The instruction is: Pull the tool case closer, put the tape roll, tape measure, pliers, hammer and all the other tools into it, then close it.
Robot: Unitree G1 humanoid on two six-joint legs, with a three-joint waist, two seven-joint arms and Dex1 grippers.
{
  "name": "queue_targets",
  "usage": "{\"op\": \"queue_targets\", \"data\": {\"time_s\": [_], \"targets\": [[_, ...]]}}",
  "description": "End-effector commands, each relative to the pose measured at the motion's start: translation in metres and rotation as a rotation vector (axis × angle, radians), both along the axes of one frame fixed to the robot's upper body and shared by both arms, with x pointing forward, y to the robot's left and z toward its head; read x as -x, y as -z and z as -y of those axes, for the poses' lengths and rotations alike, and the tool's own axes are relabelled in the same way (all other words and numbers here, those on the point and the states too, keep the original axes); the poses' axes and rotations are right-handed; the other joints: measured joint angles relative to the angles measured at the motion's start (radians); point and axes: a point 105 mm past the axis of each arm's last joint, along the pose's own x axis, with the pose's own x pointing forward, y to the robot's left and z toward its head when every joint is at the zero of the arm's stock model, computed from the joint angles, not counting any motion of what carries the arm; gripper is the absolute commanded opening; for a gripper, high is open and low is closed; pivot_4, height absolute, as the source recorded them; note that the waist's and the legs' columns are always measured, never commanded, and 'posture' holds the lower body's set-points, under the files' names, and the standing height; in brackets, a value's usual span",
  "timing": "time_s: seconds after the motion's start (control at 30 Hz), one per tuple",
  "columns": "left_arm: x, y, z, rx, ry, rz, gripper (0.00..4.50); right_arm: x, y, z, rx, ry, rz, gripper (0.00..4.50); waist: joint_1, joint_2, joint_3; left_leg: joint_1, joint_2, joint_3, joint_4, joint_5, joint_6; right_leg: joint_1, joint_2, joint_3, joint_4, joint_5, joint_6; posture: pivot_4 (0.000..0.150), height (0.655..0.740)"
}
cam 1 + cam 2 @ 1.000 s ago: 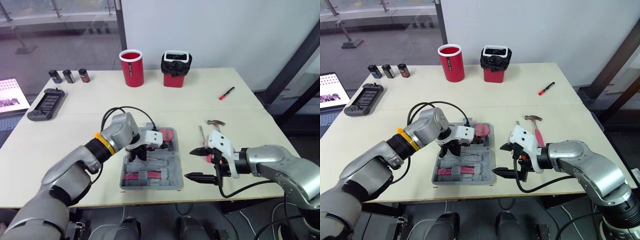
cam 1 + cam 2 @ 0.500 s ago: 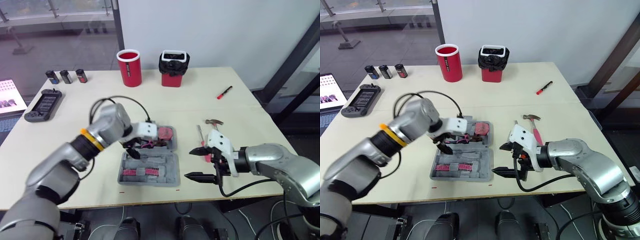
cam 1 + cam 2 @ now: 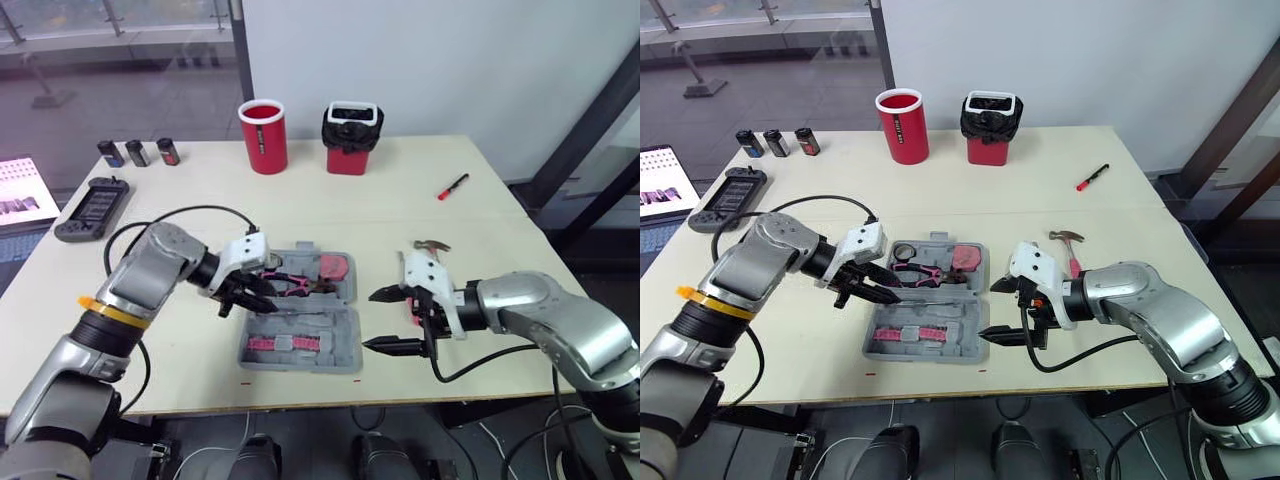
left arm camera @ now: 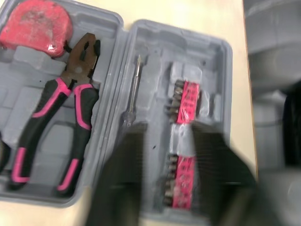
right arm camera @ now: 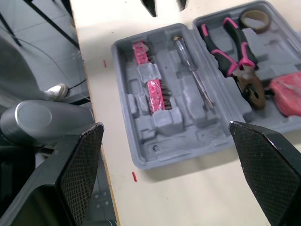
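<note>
Left eye view: the grey plastic tool case (image 3: 342, 342) lies open and flat near the front edge of the pale wooden table (image 3: 400, 200), between the two grippers. Its far half holds the pliers with black-and-pink handles (image 3: 292, 287) and the red tape measure (image 3: 335, 267). The right wrist view also shows a brownish tape roll (image 5: 254, 18) in that half, beside the pliers' handles. The near half holds a slim metal screwdriver (image 4: 132, 92) next to the hinge and two pink strips of driver bits (image 4: 186, 141).

The left gripper (image 3: 878, 284) sits at the case's left end, its black fingers parted a little and empty, tips pointing toward the pliers' handles. The right gripper (image 3: 371, 320) hangs just beside the case's right end, jaws spread wide and holding nothing. Behind it the pink-handled steel hammer (image 3: 432, 245) lies on the table outside the case, its handle partly hidden by the gripper.

Farther back lie a red marker pen (image 3: 452, 186), a tall red cup (image 3: 263, 137) and a red bin with a black liner (image 3: 352, 138). At the far left are three small dark canisters (image 3: 138, 152) and a black handheld game console (image 3: 91, 209).
</note>
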Motion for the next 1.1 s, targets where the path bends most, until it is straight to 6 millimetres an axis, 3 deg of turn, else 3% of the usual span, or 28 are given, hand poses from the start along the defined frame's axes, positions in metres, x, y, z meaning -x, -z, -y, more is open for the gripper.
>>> {"op": "queue_targets", "data": {"time_s": [0.03, 0.27, 0.5, 0.57, 0.67, 0.83, 0.87, 0.93, 0.97, 1.1], "targets": [[-0.012, 0.005, 0.004, 0.063, 0.017, 0.098, 0.09, 0.000, -0.009, -0.002, -0.005, -0.022, 0.050, 4.50, -0.003, 0.000, 0.000, 0.000, 0.000, 0.000, 0.000, 0.000, 0.000, 0.000, 0.000, 0.000, 0.000, 0.000, 0.000, 0.150, 0.7400], [-0.021, 0.041, 0.014, 0.045, 0.068, 0.136, 0.09, -0.001, -0.014, 0.000, 0.006, -0.015, 0.068, 4.50, -0.006, 0.000, 0.000, 0.001, 0.000, 0.000, -0.001, 0.000, 0.000, 0.000, 0.000, 0.000, 0.001, 0.002, 0.003, 0.150, 0.7400], [-0.028, 0.091, -0.003, -0.080, -0.016, 0.122, 0.09, 0.001, -0.014, 0.003, 0.012, -0.005, 0.069, 4.50, -0.002, 0.000, 0.000, 0.002, 0.000, 0.000, -0.001, 0.000, 0.000, 0.000, 0.000, 0.000, 0.002, 0.002, 0.003, 0.150, 0.7400], [-0.029, 0.088, -0.004, -0.047, -0.036, 0.115, 0.09, 0.004, -0.016, 0.002, 0.003, -0.017, 0.073, 4.50, -0.001, 0.000, -0.001, 0.006, 0.000, 0.000, -0.001, 0.000, 0.000, 0.005, 0.000, 0.000, 0.002, 0.000, 0.000, 0.150, 0.7400], [-0.029, 0.065, -0.001, 0.081, -0.036, 0.099, 0.09, 0.013, -0.021, -0.001, -0.038, -0.052, 0.077, 4.50, -0.004, 0.000, -0.001, 0.009, 0.000, 0.000, 0.000, 0.000, 0.000, 0.009, 0.000, 0.000, 0.002, 0.000, -0.001, 0.150, 0.7400], [-0.019, 0.025, -0.007, 0.253, -0.057, 0.109, 0.09, 0.007, -0.018, 0.012, -0.128, 0.016, 0.136, 4.50, -0.008, 0.000, 0.000, 0.008, 0.000, 0.000, -0.002, 0.000, 0.000, 0.006, 0.000, 0.000, 0.002, 0.001, 0.002, 0.150, 0.7400], [-0.018, 0.017, -0.019, 0.284, -0.110, 0.131, 0.09, 0.003, -0.011, 0.022, -0.122, 0.052, 0.088, 4.50, -0.009, 0.000, 0.000, 0.008, 0.000, 0.000, -0.002, 0.000, 0.000, 0.006, 0.000, 0.000, 0.002, 0.001, 0.003, 0.150, 0.7400], [-0.013, 0.013, -0.046, 0.281, -0.200, 0.190, 0.62, -0.005, -0.001, 0.041, -0.123, 0.122, 0.021, 4.50, -0.014, 0.000, 0.000, 0.008, 0.000, 0.000, -0.003, 0.000, 0.000, 0.006, 0.000, 0.000, 0.003, 0.001, 0.004, 0.150, 0.7400], [-0.011, 0.013, -0.067, 0.299, -0.291, 0.207, 0.94, -0.012, -0.005, 0.050, -0.192, 0.161, 0.032, 4.50, -0.015, 0.000, 0.000, 0.009, 0.000, 0.000, -0.003, 0.000, 0.000, 0.006, 0.000, 0.000, 0.003, 0.001, 0.003, 0.150, 0.7400], [0.001, 0.020, -0.143, 0.267, -0.581, 0.309, 2.89, -0.024, -0.001, 0.091, -0.278, 0.296, 0.071, 4.50, -0.012, 0.000, 0.000, 0.010, 0.001, 0.000, -0.003, 0.000, 0.000, 0.006, 0.000, 0.000, 0.005, -0.001, -0.001, 0.150, 0.7400]]}}
